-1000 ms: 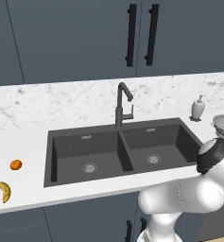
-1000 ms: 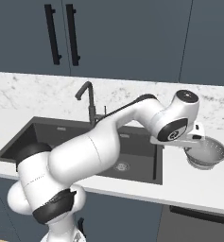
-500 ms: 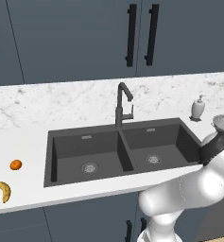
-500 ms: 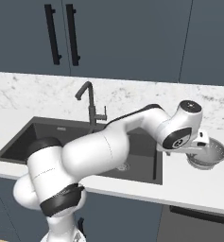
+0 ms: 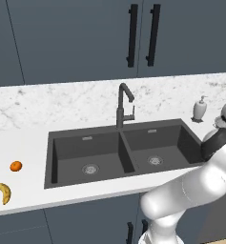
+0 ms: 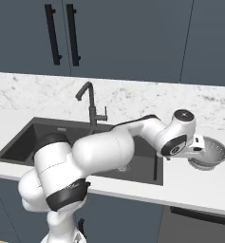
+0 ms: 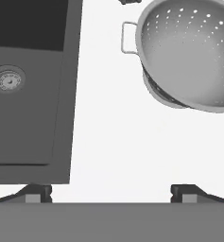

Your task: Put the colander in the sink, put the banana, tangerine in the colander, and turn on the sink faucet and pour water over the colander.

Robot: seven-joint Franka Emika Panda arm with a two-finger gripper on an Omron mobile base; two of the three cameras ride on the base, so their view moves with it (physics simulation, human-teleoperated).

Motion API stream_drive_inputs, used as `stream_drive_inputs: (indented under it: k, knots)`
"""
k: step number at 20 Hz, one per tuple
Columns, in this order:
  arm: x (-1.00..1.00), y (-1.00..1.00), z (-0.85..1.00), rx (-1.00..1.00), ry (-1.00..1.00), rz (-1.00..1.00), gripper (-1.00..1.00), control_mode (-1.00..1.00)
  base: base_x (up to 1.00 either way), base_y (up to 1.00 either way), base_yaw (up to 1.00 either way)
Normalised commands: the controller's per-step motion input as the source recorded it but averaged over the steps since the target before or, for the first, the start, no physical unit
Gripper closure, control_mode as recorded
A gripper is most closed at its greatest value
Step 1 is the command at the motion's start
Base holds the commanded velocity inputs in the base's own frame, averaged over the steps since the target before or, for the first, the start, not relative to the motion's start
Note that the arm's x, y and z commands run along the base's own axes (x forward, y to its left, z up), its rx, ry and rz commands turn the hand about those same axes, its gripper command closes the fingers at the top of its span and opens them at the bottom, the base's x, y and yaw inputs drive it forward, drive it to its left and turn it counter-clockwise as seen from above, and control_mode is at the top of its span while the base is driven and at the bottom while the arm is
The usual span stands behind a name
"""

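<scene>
From the left base view, a white marble counter [image 5: 62, 105] runs under dark cabinets, with the dark double sink [image 5: 124, 155] set in its middle and the faucet [image 5: 124, 105] rising behind the divider. Near the counter's left front edge lie the tangerine [image 5: 16, 166] and, closer to the front corner, the banana [image 5: 2, 191]. A soap bottle [image 5: 199, 109] stands at the back right, and the arm [image 5: 190, 190] reaches off toward the right edge. From the right base view, the arm stretches across the sink to the counter's right end, where the colander [image 6: 209, 153] sits upright toward the back, well apart from the fruit; the gripper [image 6: 197, 148] hangs just beside its near rim. In the hand view, the colander fills the upper right, one small side handle facing the sink's edge, bare counter between them; the two finger tips stand spread wide with nothing between them. The step in hand seems to be grasping the colander. To do it well, one finger should probably go inside the rim and one outside, pinching the wall firmly before lifting it across to a basin.
</scene>
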Motion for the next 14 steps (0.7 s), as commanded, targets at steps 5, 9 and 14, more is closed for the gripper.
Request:
stream_drive_inputs:
  k: [5, 9, 14]
  knots:
    - [0.31, -0.04, -0.17, -0.01, 0.0, 0.0, -1.0, -1.0, 0.0, 0.0, 0.0]
    - [0.31, -0.22, -0.01, 0.0, 0.0, 0.0, -1.0, -1.0, 0.0, 0.0, 0.0]
    - [0.45, -0.25, 0.0, 0.0, 0.0, 0.0, -1.0, -1.0, 0.0, 0.0, 0.0]
